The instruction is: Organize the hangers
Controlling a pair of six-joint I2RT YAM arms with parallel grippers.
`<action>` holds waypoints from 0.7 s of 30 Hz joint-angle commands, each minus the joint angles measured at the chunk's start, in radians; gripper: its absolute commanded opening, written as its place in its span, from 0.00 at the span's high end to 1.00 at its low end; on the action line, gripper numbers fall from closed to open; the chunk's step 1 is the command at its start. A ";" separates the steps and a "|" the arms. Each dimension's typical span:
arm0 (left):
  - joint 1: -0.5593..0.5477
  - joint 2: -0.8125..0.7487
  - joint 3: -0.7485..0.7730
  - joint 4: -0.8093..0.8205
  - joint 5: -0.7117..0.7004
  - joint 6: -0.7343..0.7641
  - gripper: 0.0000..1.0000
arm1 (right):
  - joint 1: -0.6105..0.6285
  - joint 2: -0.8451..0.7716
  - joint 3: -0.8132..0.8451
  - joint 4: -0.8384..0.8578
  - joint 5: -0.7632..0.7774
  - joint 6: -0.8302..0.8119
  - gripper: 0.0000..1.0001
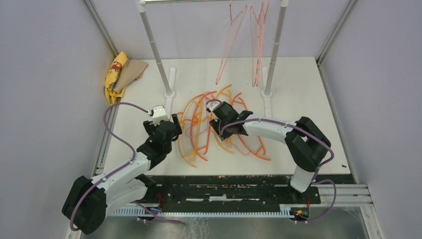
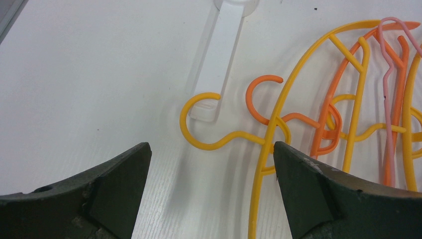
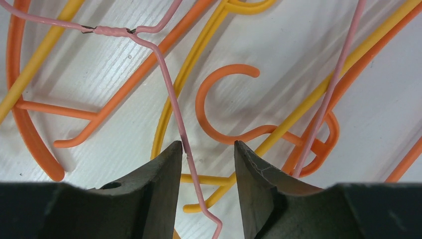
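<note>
- Hangers (image 1: 214,130): most lie in a tangled orange, yellow and pink heap mid-table, between the two arms. A few hung pink hangers (image 1: 241,40) are on the rack (image 1: 154,55) at the far side. Most of the work looks left to do.
- Right gripper (image 3: 206,149): fingers half apart, straddling one pink wire (image 3: 171,99) of the heap, not clamped on it.
- Left gripper (image 2: 211,149): spread wide, empty, with a yellow hook (image 2: 199,122) just ahead.
- Unclear: how many are in the heap; the hung hooks run off the top edge.
</note>
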 commanded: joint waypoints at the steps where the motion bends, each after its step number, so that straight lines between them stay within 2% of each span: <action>1: -0.001 0.003 0.008 0.033 -0.029 -0.046 0.01 | -0.007 0.006 -0.009 0.050 -0.027 -0.012 0.52; 7: -0.002 0.006 0.009 0.029 -0.033 -0.047 0.01 | -0.008 0.015 -0.023 0.061 -0.077 -0.003 0.62; 14: -0.001 0.004 0.008 0.030 -0.032 -0.049 0.01 | -0.009 0.012 -0.038 0.061 -0.082 -0.001 0.66; 17: -0.001 0.002 0.009 0.028 -0.032 -0.050 0.01 | -0.009 0.018 -0.041 0.064 -0.084 0.006 0.71; 19: -0.001 0.000 0.008 0.028 -0.034 -0.050 0.01 | -0.011 0.021 -0.041 0.067 -0.089 0.010 0.79; 21: -0.003 -0.003 0.008 0.028 -0.034 -0.050 0.01 | -0.012 0.020 -0.039 0.072 -0.096 0.018 0.94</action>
